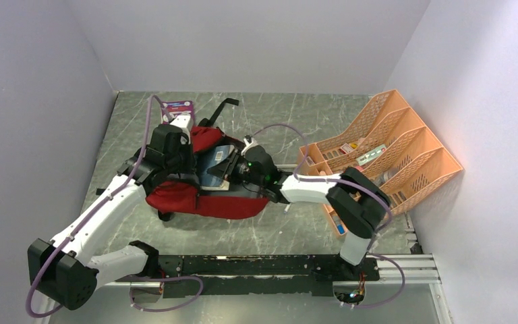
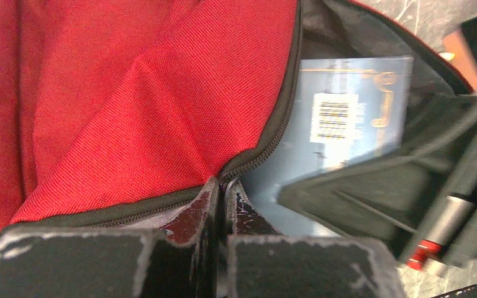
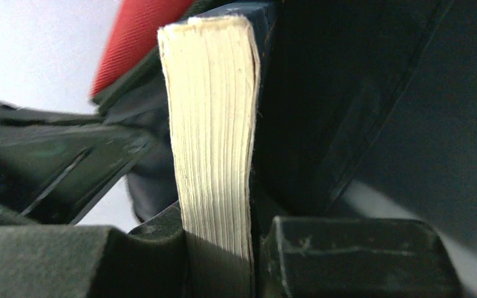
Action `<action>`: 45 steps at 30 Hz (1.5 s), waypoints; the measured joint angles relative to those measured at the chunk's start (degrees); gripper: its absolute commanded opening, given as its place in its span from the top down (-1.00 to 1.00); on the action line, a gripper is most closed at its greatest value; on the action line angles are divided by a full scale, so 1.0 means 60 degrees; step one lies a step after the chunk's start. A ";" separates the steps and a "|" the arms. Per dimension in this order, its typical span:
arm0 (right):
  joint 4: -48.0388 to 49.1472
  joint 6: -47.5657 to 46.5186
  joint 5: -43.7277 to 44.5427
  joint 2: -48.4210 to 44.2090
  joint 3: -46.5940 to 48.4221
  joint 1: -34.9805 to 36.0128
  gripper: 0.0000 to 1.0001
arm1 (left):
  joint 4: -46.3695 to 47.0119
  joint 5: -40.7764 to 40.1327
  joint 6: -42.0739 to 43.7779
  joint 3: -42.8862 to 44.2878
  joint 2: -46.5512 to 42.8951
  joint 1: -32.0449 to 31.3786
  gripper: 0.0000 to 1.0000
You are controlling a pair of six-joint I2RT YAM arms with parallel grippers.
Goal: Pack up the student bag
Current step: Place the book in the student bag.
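Woven red student bag (image 2: 130,93) (zipper-edged), thick cream-paged book (image 3: 214,124).

Two white-shelled machines at the bench's near edge: the left arm (image 1: 101,209) and the right arm (image 1: 313,189) share boxy black joint housings (image 1: 354,209) and looping lilac cables (image 1: 150,125). A green light (image 1: 251,164) glows on the right wrist. On the left gripper (image 2: 223,208) the black fingers (image 2: 68,261) are scuffed pale with chipped edges. The right gripper (image 3: 220,248) has matte black, faintly scratched ones.
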 measured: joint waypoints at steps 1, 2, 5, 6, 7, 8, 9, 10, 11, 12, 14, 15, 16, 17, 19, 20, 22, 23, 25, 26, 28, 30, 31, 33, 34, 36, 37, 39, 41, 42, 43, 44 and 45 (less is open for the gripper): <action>0.0149 0.0007 -0.0018 0.0306 0.0149 0.0015 1.00 | 0.0000 0.0000 -0.0015 0.0047 0.0000 0.0000 0.90; 0.0288 0.0007 -0.0025 0.0576 0.0280 0.0025 1.00 | -0.0007 0.0004 -0.0040 0.0095 0.0000 0.0000 0.90; 0.0739 0.0004 -0.0044 0.1330 0.0630 0.0062 1.00 | -0.0036 0.0007 -0.0087 0.0277 0.0000 0.0000 0.90; 0.0903 0.0007 -0.0062 0.1559 0.0743 0.0069 1.00 | -0.0036 0.0026 -0.0106 0.0324 0.0000 0.0000 0.90; 0.1071 0.0026 -0.0069 0.1781 0.0849 0.0076 1.00 | -0.0040 0.0051 -0.0117 0.0346 0.0000 0.0000 0.90; 0.1202 0.0047 -0.0091 0.1963 0.0943 0.0084 1.00 | -0.0040 0.0076 -0.0124 0.0353 0.0000 0.0000 0.90; 0.1351 0.0073 -0.0102 0.2149 0.1053 0.0091 1.00 | -0.0044 0.0102 -0.0131 0.0353 0.0000 0.0000 0.90; 0.1497 0.0095 -0.0124 0.2320 0.1155 0.0102 1.00 | -0.0051 0.0113 -0.0146 0.0353 0.0000 0.0000 0.90; 0.1603 0.0109 -0.0135 0.2484 0.1268 0.0109 1.00 | -0.0055 0.0117 -0.0153 0.0353 0.0000 0.0000 0.90; 0.1708 0.0138 -0.0153 0.2685 0.1417 0.0120 1.00 | -0.0058 0.0120 -0.0157 0.0353 0.0000 0.0000 0.90; 0.1894 0.0186 -0.0186 0.2958 0.1606 0.0135 1.00 | -0.0076 0.0120 -0.0160 0.0353 0.0000 0.0000 0.90; 0.1993 0.0219 -0.0197 0.3107 0.1698 0.0138 1.00 | -0.0098 0.0127 -0.0175 0.0353 0.0000 0.0000 0.90; 0.2055 0.0251 -0.0200 0.3246 0.1778 0.0146 1.00 | -0.0117 0.0135 -0.0189 0.0353 0.0000 0.0000 0.90; 0.2069 0.0277 -0.0197 0.3348 0.1840 0.0149 1.00 | -0.0135 0.0146 -0.0222 0.0353 0.0000 0.0000 0.90; 0.2095 0.0328 -0.0171 0.3570 0.1963 0.0160 0.96 | -0.0175 0.0149 -0.0273 0.0353 0.0000 0.0000 0.90; 0.2157 0.0350 -0.0168 0.3701 0.2033 0.0164 0.94 | -0.0200 0.0153 -0.0321 0.0353 0.0000 0.0000 0.90; 0.2204 0.0379 -0.0160 0.3960 0.2204 0.0171 0.89 | -0.0240 0.0157 -0.0364 0.0353 0.0022 0.0000 0.90; 0.2197 0.0382 -0.0157 0.4091 0.2320 0.0178 0.86 | -0.0273 0.0157 -0.0386 0.0353 0.0040 0.0000 0.90; 0.2167 0.0364 -0.0164 0.4350 0.2608 0.0186 0.75 | -0.0328 0.0153 -0.0415 0.0353 0.0055 0.0000 0.90; 0.2124 0.0346 -0.0168 0.4466 0.2765 0.0186 0.67 | -0.0368 0.0146 -0.0437 0.0353 0.0055 0.0000 0.90; 0.1905 0.0302 -0.0168 0.4670 0.3107 0.0186 0.45 | -0.0430 0.0095 -0.0455 0.0350 0.0055 0.0000 0.90; 0.1749 0.0262 -0.0157 0.4725 0.3257 0.0182 0.23 | -0.0481 0.0007 -0.0481 0.0346 0.0055 0.0000 0.90; 0.1687 0.0197 -0.0102 0.4721 0.3264 0.0182 0.11 | -0.0495 -0.0051 -0.0503 0.0346 0.0055 0.0000 0.90; 0.1468 0.0062 0.0036 0.4717 0.3238 0.0168 -0.13 | -0.0543 -0.0168 -0.0539 0.0346 0.0051 0.0000 0.90; 0.1330 0.0004 0.0095 0.4703 0.3177 0.0149 -0.22 | -0.0576 -0.0251 -0.0554 0.0346 0.0044 0.0000 0.90; 0.1045 -0.0124 0.0171 0.4605 0.2965 0.0091 -0.34 | -0.0663 -0.0415 -0.0590 0.0339 0.0015 0.0000 0.90; 0.0823 -0.0208 0.0197 0.4506 0.2852 0.0047 -0.40 | -0.0685 -0.0492 -0.0608 0.0324 -0.0007 0.0000 0.90; 0.0408 -0.0404 0.0189 0.4226 0.2739 -0.0029 -0.46 | -0.0699 -0.0616 -0.0656 0.0280 -0.0051 0.0000 0.90; -0.0069 -0.0688 0.0215 0.3767 0.2626 -0.0055 -0.53 | -0.0699 -0.0714 -0.0678 0.0262 -0.0055 0.0000 0.90; -0.0339 -0.0852 0.0244 0.3457 0.2499 -0.0062 -0.57 | -0.0703 -0.0743 -0.0692 0.0251 -0.0055 0.0000 0.90; -0.0597 -0.1013 0.0284 0.3107 0.2346 -0.0066 -0.61 | -0.0710 -0.0790 -0.0692 0.0237 -0.0055 0.0000 0.90; -0.0849 -0.1162 0.0342 0.2809 0.2226 -0.0066 -0.64 | -0.0721 -0.0845 -0.0699 0.0229 -0.0051 0.0000 0.90; -0.1129 -0.1351 0.0444 0.2463 0.2106 -0.0066 -0.66 | -0.0729 -0.0907 -0.0699 0.0226 -0.0044 0.0000 0.90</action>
